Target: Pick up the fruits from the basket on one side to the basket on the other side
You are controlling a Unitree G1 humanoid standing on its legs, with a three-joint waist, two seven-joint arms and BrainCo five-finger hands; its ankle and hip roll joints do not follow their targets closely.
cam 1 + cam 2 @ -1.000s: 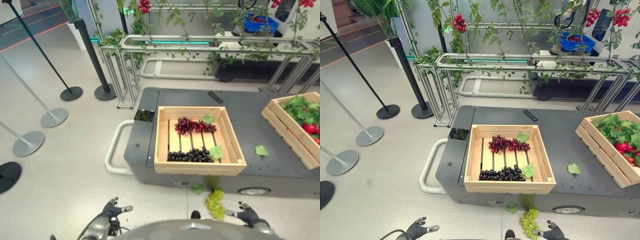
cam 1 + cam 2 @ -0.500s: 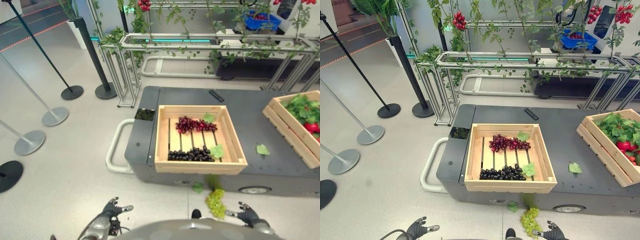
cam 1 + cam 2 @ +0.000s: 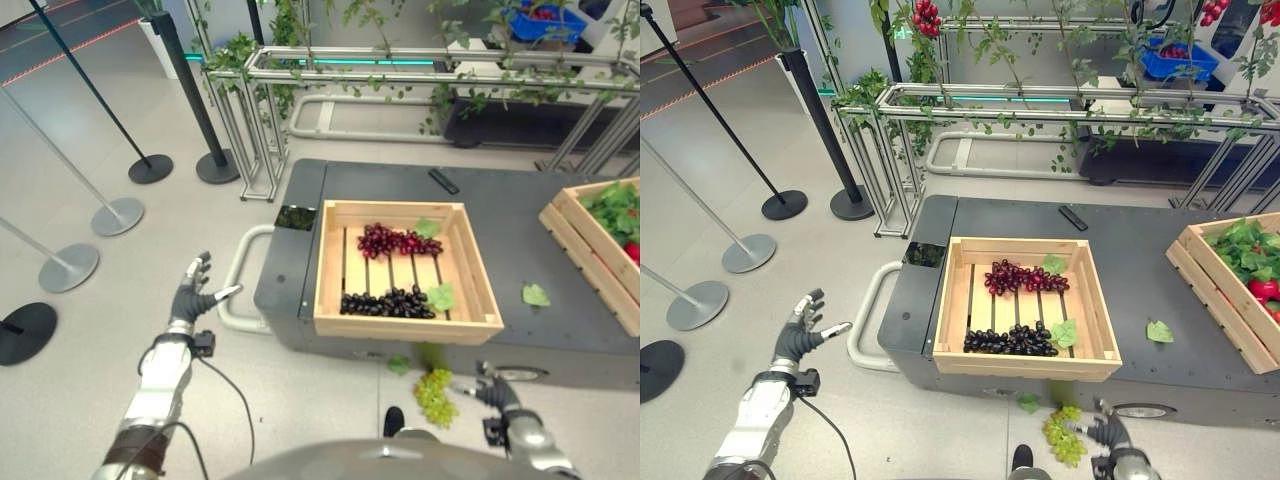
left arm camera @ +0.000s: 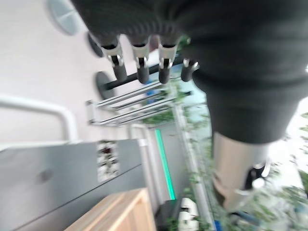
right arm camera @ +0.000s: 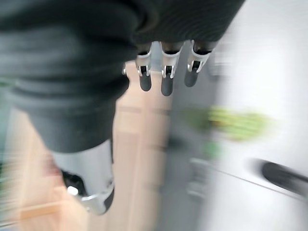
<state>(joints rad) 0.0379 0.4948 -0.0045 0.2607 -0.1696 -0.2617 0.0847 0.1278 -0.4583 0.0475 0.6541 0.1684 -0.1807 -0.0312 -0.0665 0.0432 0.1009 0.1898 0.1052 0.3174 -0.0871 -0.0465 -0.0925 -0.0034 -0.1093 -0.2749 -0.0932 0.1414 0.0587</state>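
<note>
A wooden crate sits on a grey platform; it holds a bunch of red grapes, a bunch of black grapes and some leaves. A second crate at the right edge holds green leaves and red fruit. A bunch of green grapes lies on the floor in front of the platform. My right hand is low beside those grapes, just to their right, fingers straight and holding nothing. My left hand is raised over the floor left of the platform, open and empty.
Stanchion posts with round bases stand on the floor to the left. A metal frame with vines runs behind the platform. A loose leaf and a small black remote lie on the platform. A white tube bumper juts from its left end.
My left arm has lifted up and out to the left of the platform. My right hand has risen a little beside the green grapes. The camera has shifted; the crates have not moved.
</note>
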